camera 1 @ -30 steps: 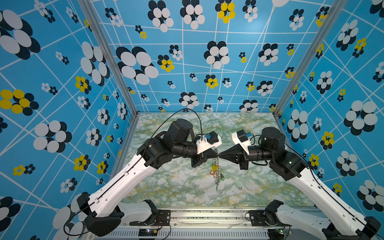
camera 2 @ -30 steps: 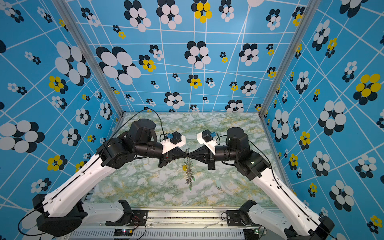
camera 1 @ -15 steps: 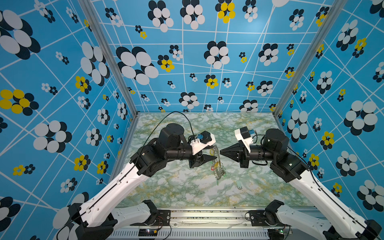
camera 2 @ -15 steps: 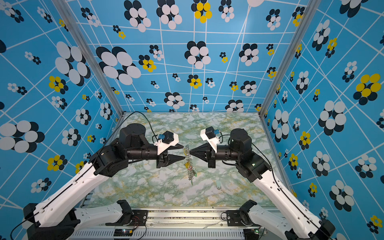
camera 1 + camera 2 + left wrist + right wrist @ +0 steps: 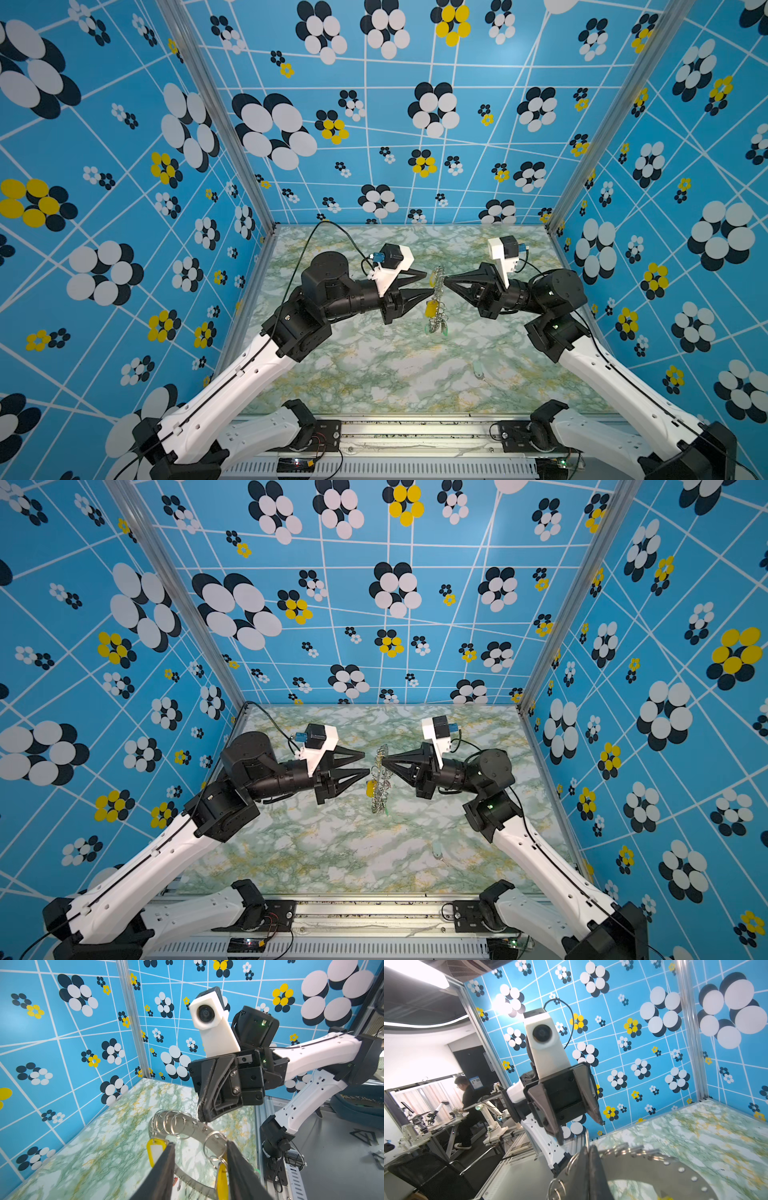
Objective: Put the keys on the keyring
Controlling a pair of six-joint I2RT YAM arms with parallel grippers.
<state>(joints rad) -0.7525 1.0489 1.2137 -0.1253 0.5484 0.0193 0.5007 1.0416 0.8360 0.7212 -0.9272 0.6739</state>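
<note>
Left gripper (image 5: 429,283) is sitting partly open and holding nothing. 1 second ago I was watching it pinched shut, tip to tip with the right gripper (image 5: 445,282), on the flat grey metal keyring (image 5: 437,318) fringed with small wire loops. Since then it has let go, pulled back to the left, and is now edging in again. In the left wrist view its 2 jaws are straddling the keyring's edge without gripping it, as far as I can tell.

The right gripper is staying clamped on the keyring's far rim, so the keyring is hanging on edge mid-scene, above the green marbled tabletop (image 5: 374,374). 2 yellow-tagged keys (image 5: 156,1152) and 2 green-tagged keys (image 5: 444,331) are dangling from its loops.

1 pale mint-tagged key (image 5: 478,369) is lying on the tabletop, nearer and to the right, well apart. I am reading the release as a finished threading, with the mint-tagged key still to do.
</note>
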